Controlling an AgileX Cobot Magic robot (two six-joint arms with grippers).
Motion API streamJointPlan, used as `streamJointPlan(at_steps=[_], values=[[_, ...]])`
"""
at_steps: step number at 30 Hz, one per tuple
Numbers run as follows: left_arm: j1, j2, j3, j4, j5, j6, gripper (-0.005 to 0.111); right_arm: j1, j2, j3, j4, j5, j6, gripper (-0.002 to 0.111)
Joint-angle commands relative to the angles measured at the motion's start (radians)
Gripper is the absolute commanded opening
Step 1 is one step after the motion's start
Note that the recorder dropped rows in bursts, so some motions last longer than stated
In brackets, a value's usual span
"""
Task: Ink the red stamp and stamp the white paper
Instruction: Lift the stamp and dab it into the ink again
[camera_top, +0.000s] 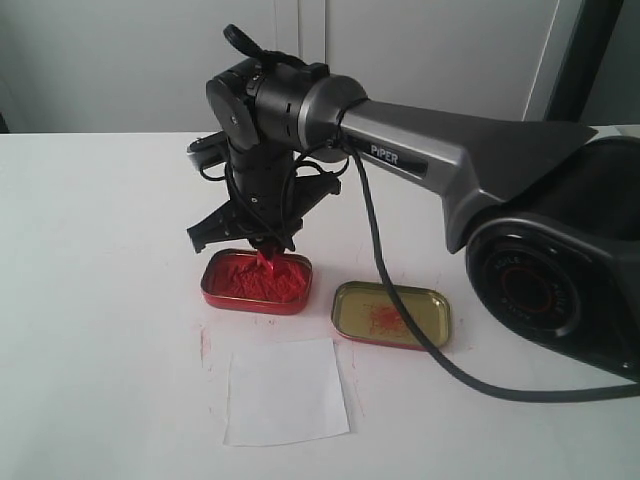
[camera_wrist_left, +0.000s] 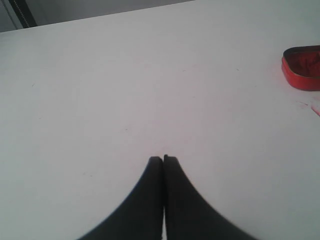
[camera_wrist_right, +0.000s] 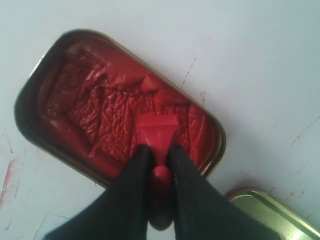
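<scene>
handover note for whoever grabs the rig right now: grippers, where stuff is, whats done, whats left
Right gripper: shut on the red stamp, whose base appears to sit down in the paste of the red ink tin.
Left gripper: shut, holding nothing, over the table off to the side of the tin.
White paper: flat in front of the tin, no print on it.
Gold lid: beside the tin, open side up.
Done: stamp picked up, inking under way.
Left: lift, move to the paper, press.
</scene>
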Motion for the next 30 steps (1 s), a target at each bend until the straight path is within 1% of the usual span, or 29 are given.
streamJointPlan(at_steps=[1, 7, 15, 23, 30], values=[[0.001, -0.003, 0.003, -0.003, -0.005, 0.003, 0.000, -0.003, -0.014, 0.003, -0.005, 0.035, 0.004, 0.000], [0.001, -0.003, 0.003, -0.003, -0.005, 0.003, 0.000, -0.003, -0.024, 0.003, 0.002, 0.051, 0.004, 0.000], [0.001, -0.003, 0.003, -0.003, -0.005, 0.003, 0.000, -0.003, -0.075, 0.004, 0.103, 0.051, -0.020, 0.000], [0.001, -0.003, 0.003, -0.003, -0.005, 0.003, 0.000, -0.003, -0.108, 0.004, 0.159, 0.051, -0.053, 0.000], [0.001, -0.003, 0.003, -0.003, -0.005, 0.003, 0.000, 0.025, -0.119, 0.004, 0.167, 0.051, -0.057, 0.000]])
